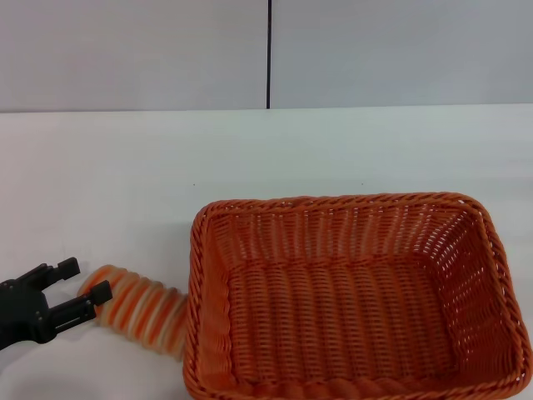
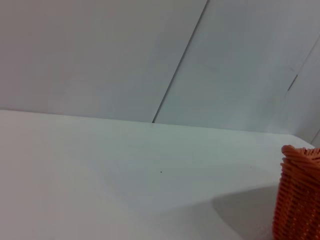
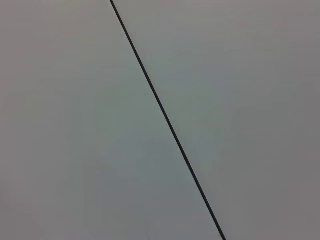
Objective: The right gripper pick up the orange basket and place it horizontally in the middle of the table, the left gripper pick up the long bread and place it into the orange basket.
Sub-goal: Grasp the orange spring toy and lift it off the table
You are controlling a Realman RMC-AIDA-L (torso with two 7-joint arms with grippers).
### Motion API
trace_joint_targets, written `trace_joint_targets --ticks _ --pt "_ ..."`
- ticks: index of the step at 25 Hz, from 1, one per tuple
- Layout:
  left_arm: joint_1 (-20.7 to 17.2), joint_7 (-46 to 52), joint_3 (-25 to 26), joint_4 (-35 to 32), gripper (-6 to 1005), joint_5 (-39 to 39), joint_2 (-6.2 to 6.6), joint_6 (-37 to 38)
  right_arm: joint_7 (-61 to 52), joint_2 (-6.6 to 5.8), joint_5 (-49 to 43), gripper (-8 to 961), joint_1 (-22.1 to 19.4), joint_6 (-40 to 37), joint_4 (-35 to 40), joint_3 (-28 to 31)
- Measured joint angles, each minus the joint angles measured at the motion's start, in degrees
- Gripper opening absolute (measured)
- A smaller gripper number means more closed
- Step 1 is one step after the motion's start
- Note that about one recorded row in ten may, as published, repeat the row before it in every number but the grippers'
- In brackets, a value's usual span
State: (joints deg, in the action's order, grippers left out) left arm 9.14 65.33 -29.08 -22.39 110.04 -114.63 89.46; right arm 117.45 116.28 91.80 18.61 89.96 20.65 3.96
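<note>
The orange basket (image 1: 333, 201) lies lengthwise across the near right of the white table (image 1: 125, 167), with nothing inside it. Against its left wall rests the long bread (image 1: 141, 305), striped orange and cream. My left gripper (image 1: 81, 282) is at the near left, open, its two black fingertips at the bread's left end; the lower one overlaps the loaf. A corner of the basket (image 2: 299, 195) shows in the left wrist view, standing on the table (image 2: 125, 175). The right gripper is out of view; the right wrist view shows only wall.
A grey wall (image 1: 133, 50) with a dark vertical seam (image 1: 269, 54) stands behind the table. Bare tabletop stretches beyond the basket and to its left. The same seam (image 3: 165, 120) crosses the right wrist view.
</note>
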Motion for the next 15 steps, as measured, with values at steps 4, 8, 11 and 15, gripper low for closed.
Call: trace_joint_targets --ticks 4,8,11,15 --pt "0.00 0.01 0.04 -0.01 751 0.01 -0.04 -0.04 0.01 0.00 0.02 398 -0.11 0.03 0.00 0.07" --pt "-0.05 0.11 -0.05 -0.03 750 0.10 -0.07 -0.21 0.02 0.04 0.05 398 -0.24 0.05 0.00 0.44" --pt "-0.11 0.21 -0.08 0.03 749 0.23 -0.11 -0.29 0.04 0.08 0.05 398 -0.32 0.11 0.00 0.47" --pt "-0.18 0.23 -0.10 0.06 747 0.26 -0.21 -0.36 0.06 0.17 0.05 398 -0.33 0.11 0.00 0.47"
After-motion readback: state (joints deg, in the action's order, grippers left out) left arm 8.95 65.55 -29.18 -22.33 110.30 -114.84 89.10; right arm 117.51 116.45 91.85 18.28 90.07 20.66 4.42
